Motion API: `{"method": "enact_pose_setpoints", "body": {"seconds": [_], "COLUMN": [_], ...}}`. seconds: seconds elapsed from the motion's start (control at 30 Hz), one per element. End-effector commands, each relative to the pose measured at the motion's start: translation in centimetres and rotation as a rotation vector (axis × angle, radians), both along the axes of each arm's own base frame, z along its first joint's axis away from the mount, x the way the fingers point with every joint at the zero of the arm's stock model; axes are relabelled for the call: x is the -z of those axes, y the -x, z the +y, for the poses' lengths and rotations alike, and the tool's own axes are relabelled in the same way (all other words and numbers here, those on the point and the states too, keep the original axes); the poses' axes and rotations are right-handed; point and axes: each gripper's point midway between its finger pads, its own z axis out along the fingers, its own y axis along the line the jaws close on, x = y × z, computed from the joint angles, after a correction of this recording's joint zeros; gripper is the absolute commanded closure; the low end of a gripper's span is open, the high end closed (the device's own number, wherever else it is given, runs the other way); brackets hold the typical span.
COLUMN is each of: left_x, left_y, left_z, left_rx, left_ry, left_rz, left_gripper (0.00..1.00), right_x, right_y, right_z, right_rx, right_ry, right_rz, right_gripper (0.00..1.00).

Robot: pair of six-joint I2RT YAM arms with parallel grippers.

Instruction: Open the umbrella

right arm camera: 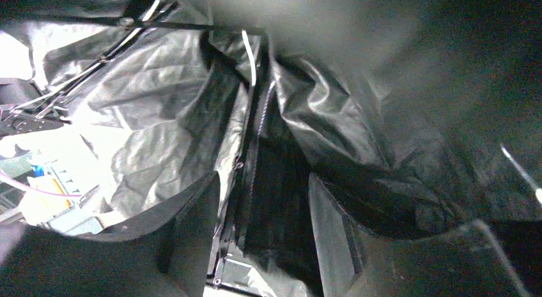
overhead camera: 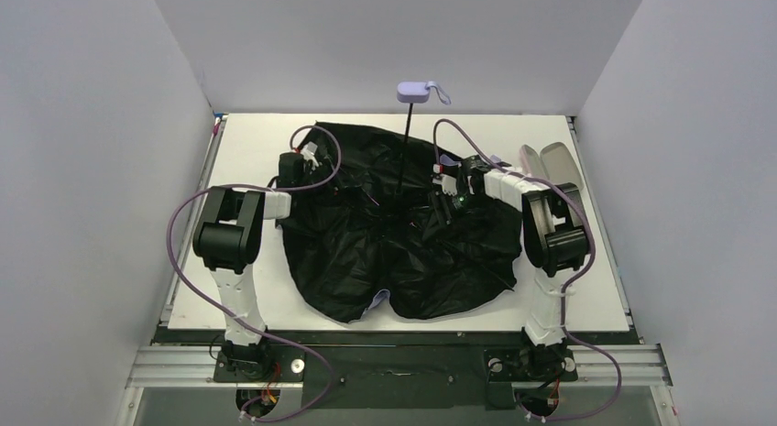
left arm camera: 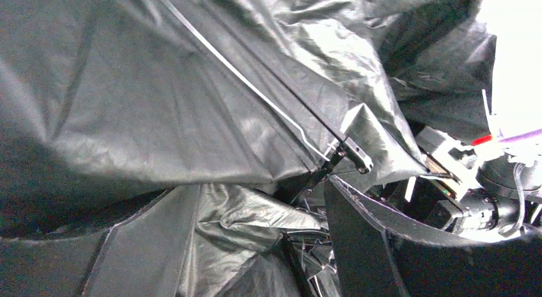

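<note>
The umbrella (overhead camera: pixel 394 252) lies partly spread on the white table (overhead camera: pixel 247 142), black underside up. Its thin black shaft (overhead camera: pixel 404 160) rises to the lavender handle (overhead camera: pixel 414 91) with the strap (overhead camera: pixel 442 94). My left gripper (overhead camera: pixel 316 169) is at the canopy's far left edge. In the left wrist view (left arm camera: pixel 255 246) crumpled black fabric fills the gap between the fingers, and both fingers show. My right gripper (overhead camera: pixel 446 204) is at the canopy's centre beside the shaft. In the right wrist view (right arm camera: pixel 265 227) its fingers (right arm camera: pixel 172 239) stand part-closed against a bundle of black ribs and fabric (right arm camera: pixel 268 182).
An oval pale hinged case (overhead camera: pixel 550 162) lies open at the table's far right, behind the right arm. White walls enclose the table on three sides. A metal rib (left arm camera: pixel 255 86) crosses the left wrist view, and the right arm's wrist (left arm camera: pixel 473 182) shows there.
</note>
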Motion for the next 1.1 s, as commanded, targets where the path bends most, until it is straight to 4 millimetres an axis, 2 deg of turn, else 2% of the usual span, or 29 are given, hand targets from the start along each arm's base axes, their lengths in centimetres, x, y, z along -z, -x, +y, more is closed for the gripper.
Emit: {"method": "enact_pose_setpoints", "body": {"seconds": [0.0,0.1,0.17,0.23,0.27,0.37,0.43,0.53,0.67,0.77,0.8,0.93,1.07], "left_x": [-6.5,-9.4,-11.2,-13.0,-13.9,-15.0,-14.9,-13.4,-11.3,-9.2,-8.4,-4.7,-1.2], "left_y": [-0.7,0.1,0.4,0.6,1.0,1.9,2.9,4.4,5.7,6.5,7.0,8.3,9.8], "left_z": [-1.5,-2.5,-2.5,-2.4,-2.4,-3.2,-4.2,-5.6,-6.7,-7.4,-7.2,-6.0,-4.3], "left_rx": [0.079,0.106,0.104,0.105,0.112,0.149,0.190,0.261,0.329,0.413,0.425,0.452,0.434], "left_ry": [0.038,0.056,0.068,0.068,0.060,0.046,0.042,0.042,0.042,0.019,0.001,-0.069,-0.115], "left_rz": [-0.158,-0.208,-0.234,-0.268,-0.287,-0.299,-0.285,-0.235,-0.176,-0.127,-0.073,0.044,0.152], "left_gripper": [0.31,0.30,0.30,0.30,0.31,0.32,0.34,0.38,0.44,0.49,0.49,0.51,0.52], "right_x": [-6.1,-10.5,-12.8,-14.2,-14.7,-15.3,-14.6,-13.2,-12.5,-11.8,-10.9,-6.8,-3.4], "right_y": [-1.8,-3.4,-5.0,-6.6,-7.8,-9.8,-10.7,-11.9,-13.7,-14.0,-13.8,-12.8,-13.2], "right_z": [1.4,3.0,3.1,2.6,2.1,1.9,2.1,2.7,4.1,5.1,5.3,4.3,2.1], "right_rx": [0.002,0.063,0.114,0.185,0.225,0.308,0.331,0.363,0.413,0.401,0.391,0.368,0.377], "right_ry": [-0.084,-0.160,-0.183,-0.181,-0.174,-0.163,-0.145,-0.141,-0.175,-0.179,-0.167,-0.073,0.022], "right_rz": [-0.152,-0.234,-0.291,-0.325,-0.357,-0.377,-0.371,-0.345,-0.336,-0.334,-0.320,-0.282,-0.268], "right_gripper": [0.51,0.56,0.59,0.64,0.66,0.70,0.73,0.73,0.73,0.73,0.73,0.73,0.74]}}
